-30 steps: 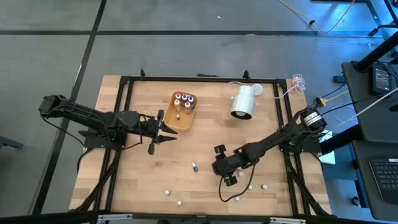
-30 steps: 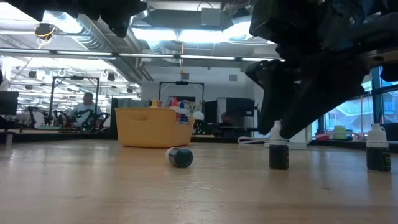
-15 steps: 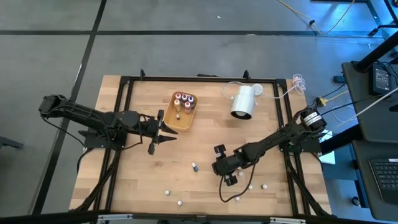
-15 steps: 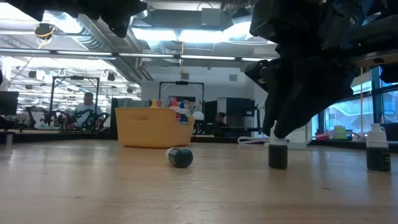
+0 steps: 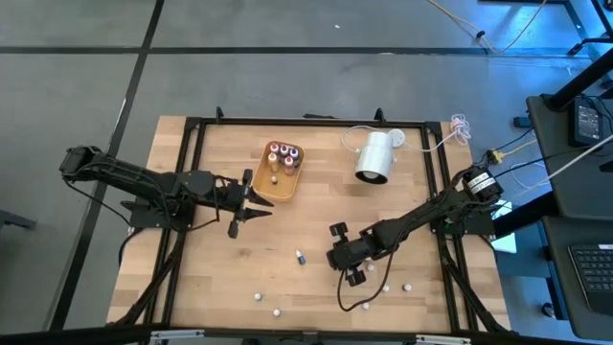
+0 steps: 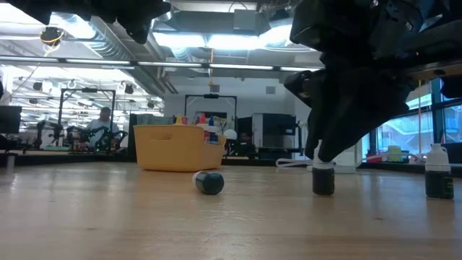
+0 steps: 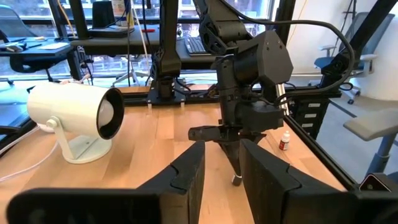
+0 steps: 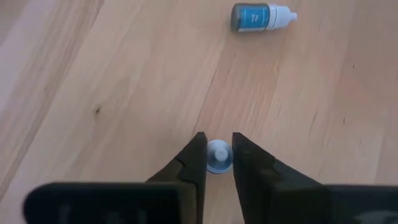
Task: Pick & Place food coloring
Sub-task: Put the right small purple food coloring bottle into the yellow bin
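Note:
Small white-capped food coloring bottles are scattered on the near part of the table. One blue bottle point(image 5: 299, 257) lies on its side, also seen lying in the right wrist view point(image 8: 261, 17). Others stand upright as white dots point(image 5: 257, 296). Several more bottles stand in the orange tray point(image 5: 281, 171). My right gripper point(image 5: 352, 275) is down over an upright dark bottle point(image 6: 323, 179), shut on it. My left gripper point(image 5: 251, 201) hovers open beside the tray, touching nothing. My right gripper pinches the upright bottle by its white cap point(image 8: 218, 155) between its two fingers point(image 8: 198, 158), which come from above and point down. The bottle stands upright with its base on the table point(image 6: 323, 193).
A large white cylinder point(image 5: 374, 156) on a foot lies at the far right of the table, with a white cable point(image 5: 436, 139) beside it. Another dark bottle point(image 6: 438, 173) stands right of the held one. A red bottle point(image 7: 284, 142) stands near the right frame rail.
My right gripper has closed on the upright bottle, so more of the white cap is covered in the low view. The bottle has stayed standing on the table.

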